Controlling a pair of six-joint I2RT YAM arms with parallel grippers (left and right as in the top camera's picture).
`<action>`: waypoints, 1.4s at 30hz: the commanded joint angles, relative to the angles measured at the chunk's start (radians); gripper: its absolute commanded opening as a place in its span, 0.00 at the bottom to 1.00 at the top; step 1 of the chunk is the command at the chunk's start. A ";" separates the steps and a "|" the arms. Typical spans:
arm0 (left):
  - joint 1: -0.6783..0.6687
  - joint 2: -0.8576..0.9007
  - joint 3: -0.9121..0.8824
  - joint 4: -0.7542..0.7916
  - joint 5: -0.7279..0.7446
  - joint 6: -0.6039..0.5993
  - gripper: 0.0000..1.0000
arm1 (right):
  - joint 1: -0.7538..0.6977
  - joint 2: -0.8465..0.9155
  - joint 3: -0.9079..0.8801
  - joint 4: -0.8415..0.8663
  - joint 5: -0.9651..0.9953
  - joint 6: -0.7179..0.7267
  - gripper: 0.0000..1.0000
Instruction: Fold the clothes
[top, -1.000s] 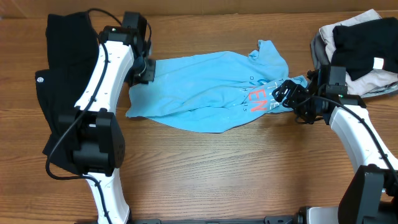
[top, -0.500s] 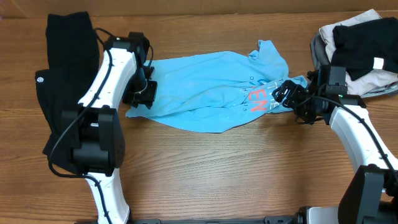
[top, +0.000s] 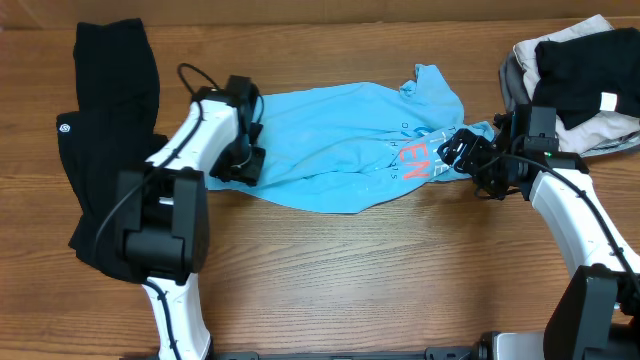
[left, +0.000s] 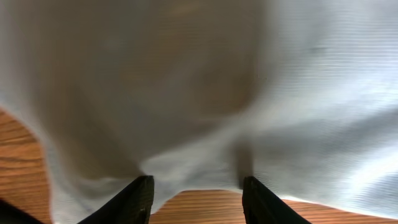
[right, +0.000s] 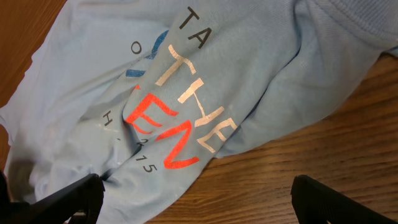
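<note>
The light blue T-shirt (top: 330, 145) lies crumpled across the middle of the table, its red and white lettering (top: 415, 160) toward the right. My left gripper (top: 245, 160) sits low over the shirt's left edge. In the left wrist view its fingers (left: 134, 199) stand apart, with the cloth's edge (left: 205, 168) at their tips and bare wood between them. My right gripper (top: 462, 150) hovers wide open at the shirt's right end, beside the lettering (right: 180, 124), holding nothing. A long black garment (top: 105, 110) with a small white round logo (top: 66, 127) lies at the far left.
A heap of black, grey and white clothes (top: 575, 80) sits at the back right corner. The wooden table (top: 380, 280) shows bare in front of the shirt. The left arm's white links (top: 165, 200) cross part of the black garment.
The left gripper has slid forward and right along the shirt's left edge, and its jaws have come apart. The right arm and the shirt have stayed still.
</note>
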 joint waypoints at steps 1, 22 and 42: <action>-0.053 -0.002 -0.006 0.001 -0.064 0.021 0.49 | -0.001 -0.005 0.016 0.005 0.003 -0.006 1.00; -0.233 -0.013 -0.006 0.064 -0.242 0.003 0.47 | -0.001 -0.005 0.016 0.009 0.003 -0.006 1.00; -0.333 -0.072 -0.056 0.099 -0.317 0.058 0.48 | -0.001 -0.005 0.016 0.013 0.003 -0.006 1.00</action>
